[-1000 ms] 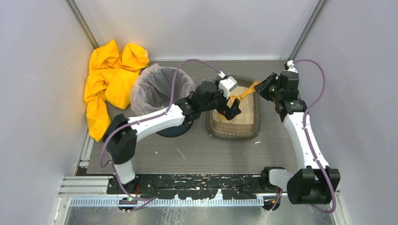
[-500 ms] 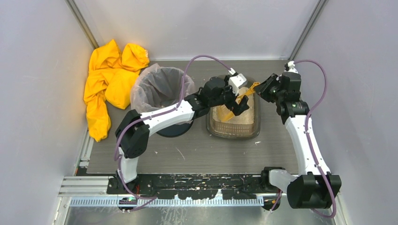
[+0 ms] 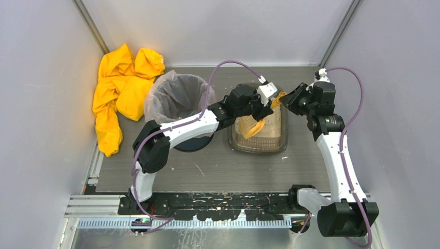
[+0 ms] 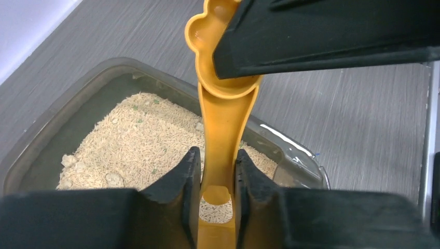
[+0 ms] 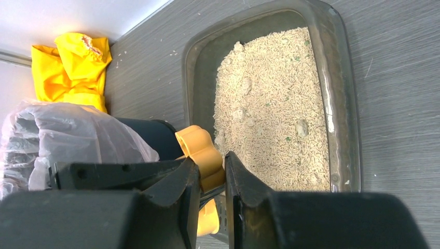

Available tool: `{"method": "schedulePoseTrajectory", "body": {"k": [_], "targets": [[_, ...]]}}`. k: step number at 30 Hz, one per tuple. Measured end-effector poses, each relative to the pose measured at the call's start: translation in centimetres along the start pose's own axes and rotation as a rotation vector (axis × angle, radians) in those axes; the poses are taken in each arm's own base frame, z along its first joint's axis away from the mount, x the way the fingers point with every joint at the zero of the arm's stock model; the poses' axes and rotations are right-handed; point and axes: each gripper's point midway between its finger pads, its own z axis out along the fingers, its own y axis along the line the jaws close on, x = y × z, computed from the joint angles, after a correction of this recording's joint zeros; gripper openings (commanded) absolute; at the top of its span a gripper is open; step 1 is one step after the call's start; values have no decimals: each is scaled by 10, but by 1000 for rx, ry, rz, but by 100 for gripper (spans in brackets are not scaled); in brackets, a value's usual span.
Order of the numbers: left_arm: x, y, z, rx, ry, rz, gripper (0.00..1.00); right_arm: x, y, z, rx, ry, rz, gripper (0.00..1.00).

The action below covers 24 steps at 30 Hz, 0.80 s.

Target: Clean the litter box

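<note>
The litter box, a dark translucent tray of beige litter with a few clumps, lies on the mat at the back centre. An orange scoop hangs over it, head down over the litter, and both grippers hold its handle. My left gripper is shut on the middle of the handle, both pads pressed against its sides. Coming in from the right of the tray, my right gripper is shut on the lobed end of the handle.
A round bin with a clear bag liner stands just left of the tray, under the left forearm. A crumpled yellow cloth lies at the back left. Walls close in the back and both sides.
My left gripper has moved right along the scoop's handle towards the right gripper and closed on it. The scoop's head has lifted a little. The right gripper has kept its hold.
</note>
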Motion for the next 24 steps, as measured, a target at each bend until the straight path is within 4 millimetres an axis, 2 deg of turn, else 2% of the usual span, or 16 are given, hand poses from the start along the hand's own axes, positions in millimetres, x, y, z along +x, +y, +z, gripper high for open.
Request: {"method": "schedulePoseTrajectory", "body": {"k": [1,6,7,10,11,13,15,16,19,24], "targets": [[1,-1,1,10,-2,6,1,-1,1,-3,0,-6,-6,1],[1,-7,2,19,-6,15,0,1,0,-6,5,5,-11,1],[2,-7,2,19,-4,15,0,2,0,-7,7,9,-10,8],[5,-6,1,12,-11,14,0,4,-1,-7,11,15,-8,52],[5,-6,0,7,-12,15,0,5,0,-7,6,20,-2,59],[16,0,-4,-34,6,10,0,4,4,-8,-10,17,10,67],[35,6,-9,-80,34,15,0,2,7,-9,-18,10,24,71],[39,8,-9,-103,28,23,0,1,7,-10,-20,8,27,72],[34,16,-13,-198,-22,64,0,-2,12,-14,-31,-2,50,74],[29,6,-17,-285,-75,136,0,-10,19,-18,-35,-20,66,75]]}}
